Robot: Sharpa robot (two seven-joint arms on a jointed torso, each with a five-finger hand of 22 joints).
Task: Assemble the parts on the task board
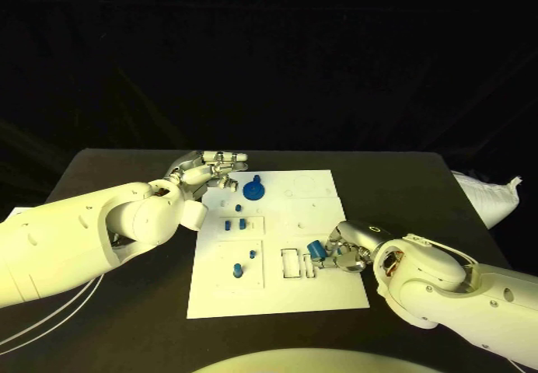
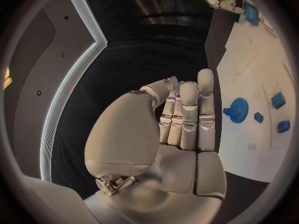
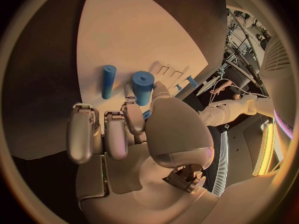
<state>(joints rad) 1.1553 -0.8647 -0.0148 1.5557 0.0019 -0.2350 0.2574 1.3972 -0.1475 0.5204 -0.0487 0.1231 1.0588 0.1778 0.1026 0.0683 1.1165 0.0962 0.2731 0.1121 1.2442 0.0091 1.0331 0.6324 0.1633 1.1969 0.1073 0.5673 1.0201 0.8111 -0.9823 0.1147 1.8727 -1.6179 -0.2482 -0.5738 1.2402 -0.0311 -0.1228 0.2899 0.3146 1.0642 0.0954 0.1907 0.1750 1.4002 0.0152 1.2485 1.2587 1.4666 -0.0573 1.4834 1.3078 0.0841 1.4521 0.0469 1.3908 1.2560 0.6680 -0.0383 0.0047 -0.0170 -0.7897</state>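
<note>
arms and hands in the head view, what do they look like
Both arms are bulky, glossy white shells with rounded joints. The left arm has thin white cables trailing beside it near the table edge. The right arm shows a dark seam line and a small dark ring mark near the wrist. Each ends in a silver metallic hand, left hand and right hand, with segmented fingers.

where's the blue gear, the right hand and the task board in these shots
blue gear [image 1: 253, 189]: head view, on the gear's round face.
right hand [image 1: 342, 252]: head view, on the middle of the hand, by the fingers holding a blue part.
task board [image 1: 325, 291]: head view, on a bare white patch near its corner.
</note>
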